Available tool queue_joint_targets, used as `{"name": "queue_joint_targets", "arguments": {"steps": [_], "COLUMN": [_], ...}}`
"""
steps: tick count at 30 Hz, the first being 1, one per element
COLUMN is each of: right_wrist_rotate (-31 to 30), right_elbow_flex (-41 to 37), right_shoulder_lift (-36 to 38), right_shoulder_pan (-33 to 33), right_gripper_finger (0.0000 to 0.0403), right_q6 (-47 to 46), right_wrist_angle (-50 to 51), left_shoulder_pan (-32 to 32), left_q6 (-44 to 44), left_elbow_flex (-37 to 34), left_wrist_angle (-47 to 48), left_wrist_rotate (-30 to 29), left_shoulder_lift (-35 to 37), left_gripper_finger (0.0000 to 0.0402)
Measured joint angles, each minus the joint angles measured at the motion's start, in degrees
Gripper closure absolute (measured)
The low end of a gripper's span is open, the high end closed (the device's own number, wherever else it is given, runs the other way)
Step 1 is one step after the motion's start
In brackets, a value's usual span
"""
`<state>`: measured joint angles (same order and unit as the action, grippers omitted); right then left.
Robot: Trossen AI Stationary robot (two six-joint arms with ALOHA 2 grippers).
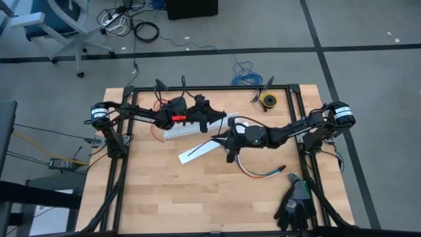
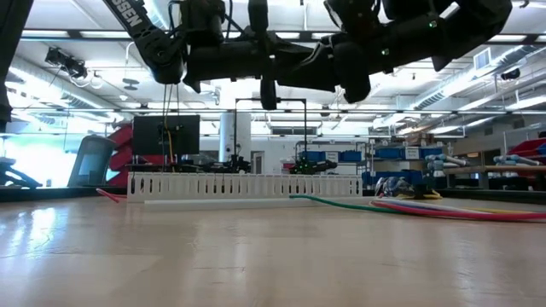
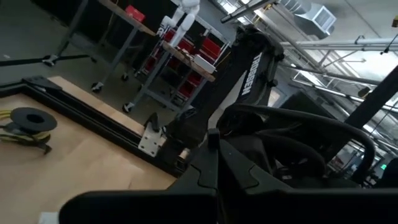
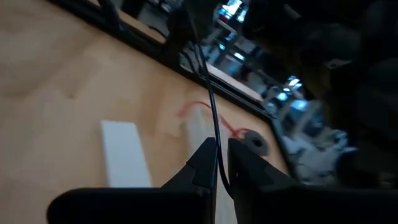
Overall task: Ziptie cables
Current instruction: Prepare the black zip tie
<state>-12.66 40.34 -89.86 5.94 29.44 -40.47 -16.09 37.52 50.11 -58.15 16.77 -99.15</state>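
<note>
Black and hair-thin, the ziptie (image 4: 213, 124) runs up out of the right gripper (image 4: 222, 163), whose jaws pinch it, seemingly held aloft for threading. Closed on the ziptie too, the left gripper (image 1: 220, 120) hovers close by over the white channel (image 1: 181, 131). Unbundled, the cables (image 1: 258, 172) lie curved on the pale wooden desk (image 1: 164, 197). Workshop racks and benches fill the room behind.
</note>
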Motion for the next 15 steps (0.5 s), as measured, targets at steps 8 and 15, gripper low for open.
{"name": "queue_joint_targets", "arguments": {"steps": [8, 15], "right_wrist_rotate": [6.55, 6.67], "right_elbow_flex": [0.0, 0.0], "right_shoulder_lift": [0.0, 0.0], "right_shoulder_pan": [-0.31, -0.82], "right_gripper_finger": [0.0378, 0.038], "right_q6": [-6.51, -6.51], "right_wrist_angle": [-0.22, 0.04], "left_shoulder_pan": [-0.75, -0.21], "left_q6": [0.01, 0.47], "left_elbow_flex": [0.0, 0.0], "left_wrist_angle": [0.2, 0.11], "left_wrist_rotate": [-2.39, -5.13], "left_shoulder_lift": [0.0, 0.0], "left_gripper_finger": [0.04, 0.0399]}}
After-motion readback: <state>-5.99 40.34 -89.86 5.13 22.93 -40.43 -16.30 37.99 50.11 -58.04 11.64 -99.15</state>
